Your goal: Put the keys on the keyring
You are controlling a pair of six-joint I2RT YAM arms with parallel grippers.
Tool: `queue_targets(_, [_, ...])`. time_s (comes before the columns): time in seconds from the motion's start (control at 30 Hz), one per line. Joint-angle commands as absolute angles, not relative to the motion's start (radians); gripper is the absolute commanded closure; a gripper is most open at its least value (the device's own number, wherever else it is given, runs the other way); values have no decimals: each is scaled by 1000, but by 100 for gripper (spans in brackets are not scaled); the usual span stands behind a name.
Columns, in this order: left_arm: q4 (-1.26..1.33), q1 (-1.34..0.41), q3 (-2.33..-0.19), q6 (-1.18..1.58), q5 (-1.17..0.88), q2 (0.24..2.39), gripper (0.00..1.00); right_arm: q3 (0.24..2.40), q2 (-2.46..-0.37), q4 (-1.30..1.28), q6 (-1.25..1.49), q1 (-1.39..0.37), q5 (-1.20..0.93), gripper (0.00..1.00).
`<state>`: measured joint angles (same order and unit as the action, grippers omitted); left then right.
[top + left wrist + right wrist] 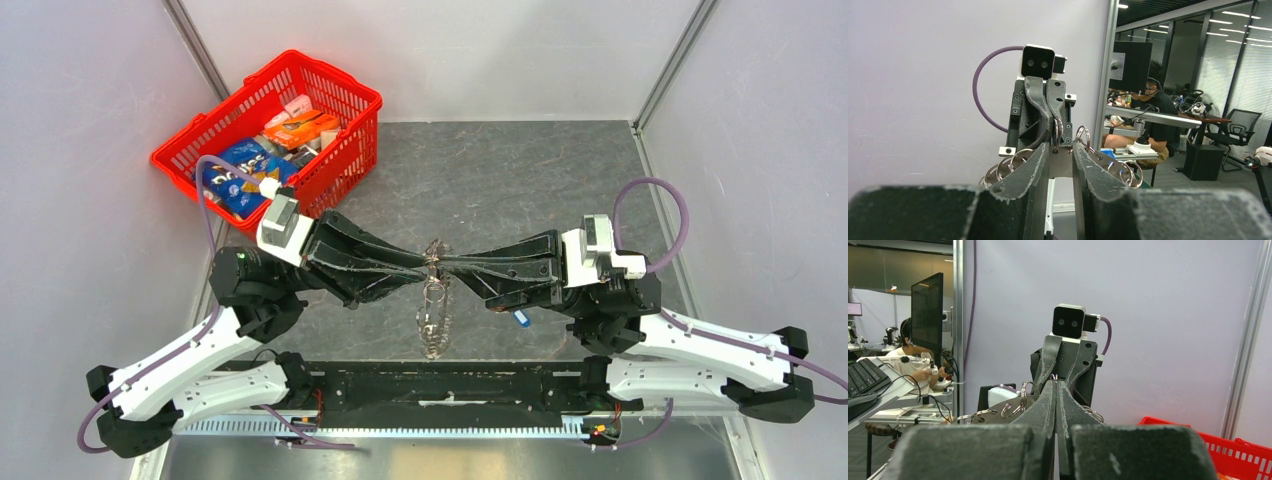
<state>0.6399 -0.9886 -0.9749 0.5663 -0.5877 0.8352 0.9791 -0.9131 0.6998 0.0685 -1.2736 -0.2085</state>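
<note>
My two grippers meet tip to tip above the middle of the table. The left gripper (424,263) (1060,148) has its jaws a little apart, closing on the keys (1060,162), a flat silvery-grey fan whose holes carry several split rings. The fan stretches from the grippers toward the near edge (434,322). Opposite, the right gripper (451,266) (1055,382) is shut on a small keyring (1053,376) at the fan's edge; the same keyring (1057,134) shows pinched between its fingers in the left wrist view. A tiny blue-headed key (522,320) lies below the right gripper.
A red basket (345,92) full of packets stands at the back left, just behind the left arm; its rim (1193,429) shows low in the right wrist view. The dark stone tabletop (520,180) is walled by grey panels left and right.
</note>
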Motion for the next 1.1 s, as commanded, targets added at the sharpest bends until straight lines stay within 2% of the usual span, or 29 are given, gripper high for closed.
queue_targets(0.0, [678, -989, -983, 593, -607, 838, 71, 976, -924, 786, 75, -1274, -186, 100])
queue_targets(0.43, [669, -989, -994, 589, -602, 844, 77, 980, -941, 800, 83, -1274, -190, 100])
queue_targets(0.57, [661, -989, -997, 584, -603, 847, 88, 981, -943, 804, 88, -1274, -190, 100])
queue_targets(0.63, [654, -989, -1002, 582, -603, 847, 97, 982, -942, 802, 88, -1273, -193, 100])
queue_targets(1.07, [637, -989, -996, 553, -582, 821, 98, 973, -913, 739, 78, -1273, -200, 100])
